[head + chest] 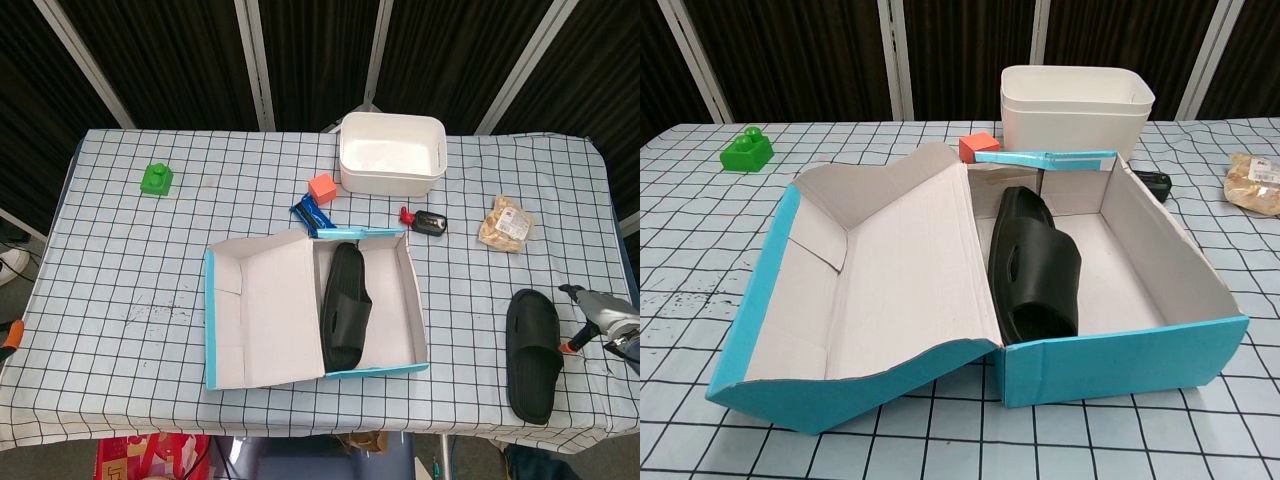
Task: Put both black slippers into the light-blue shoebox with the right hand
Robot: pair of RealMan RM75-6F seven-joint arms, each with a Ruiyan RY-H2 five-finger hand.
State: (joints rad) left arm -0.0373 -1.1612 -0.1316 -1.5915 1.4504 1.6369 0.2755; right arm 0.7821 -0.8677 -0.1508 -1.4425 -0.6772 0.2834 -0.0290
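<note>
The light-blue shoebox (417,300) (1120,356) lies open mid-table, its lid folded out to the left. One black slipper (345,305) (1034,266) lies inside along the left of the compartment. The other black slipper (532,352) lies on the checked cloth near the front right corner, toe pointing away from me. My right hand (600,322) hovers just right of that slipper at the frame's edge, fingers apart and holding nothing. At the left edge shows a small orange-tipped sliver that may be my left hand (9,337); its pose is hidden.
A white bin (390,152) (1077,100) stands at the back. In front of it are an orange block (321,187), a blue packet (310,215) and a black key fob (428,221). A snack bag (505,224) lies back right, and a green block (156,179) far left.
</note>
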